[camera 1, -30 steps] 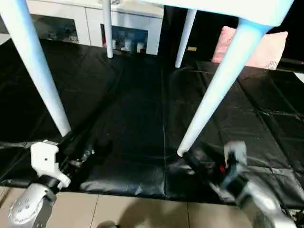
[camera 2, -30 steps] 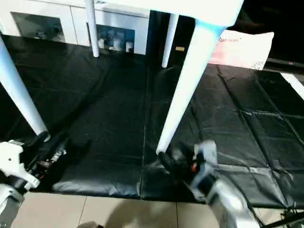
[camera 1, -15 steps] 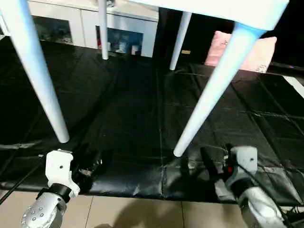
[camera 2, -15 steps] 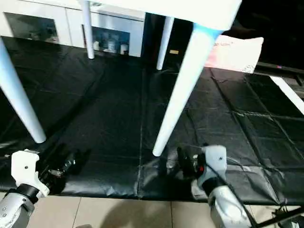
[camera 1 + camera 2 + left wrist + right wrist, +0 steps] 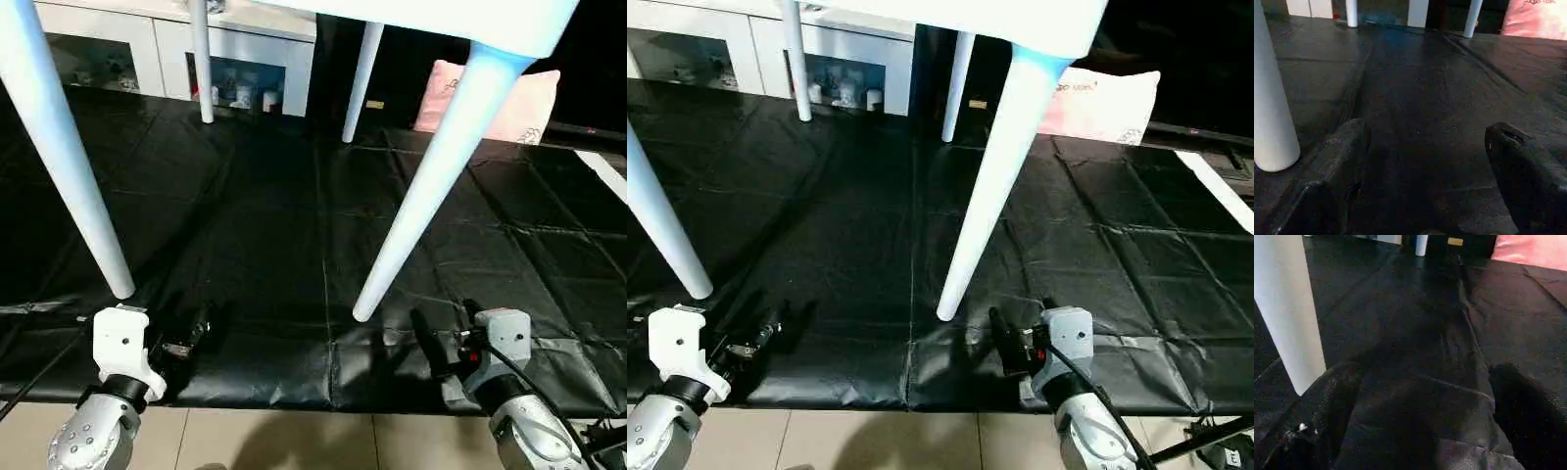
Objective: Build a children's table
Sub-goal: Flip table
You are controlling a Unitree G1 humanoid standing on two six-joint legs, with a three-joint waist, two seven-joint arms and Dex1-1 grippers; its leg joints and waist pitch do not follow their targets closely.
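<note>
I have pulled both grippers, left point(image 5: 201, 328) and right point(image 5: 438, 338), back from the table's point(image 5: 431, 15) legs; both gape wide, holding nothing. It stands finished.

White table point(image 5: 1019, 20) stands on four legs on black sheet point(image 5: 843, 215)

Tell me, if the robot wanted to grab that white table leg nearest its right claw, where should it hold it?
Probably low on the near right leg, just above its foot. The leg is round and tapers thinnest there, and the open right gripper sits level beside it. Coming in sideways from the robot's right, fingers either side of the shaft, looks simplest.
</note>
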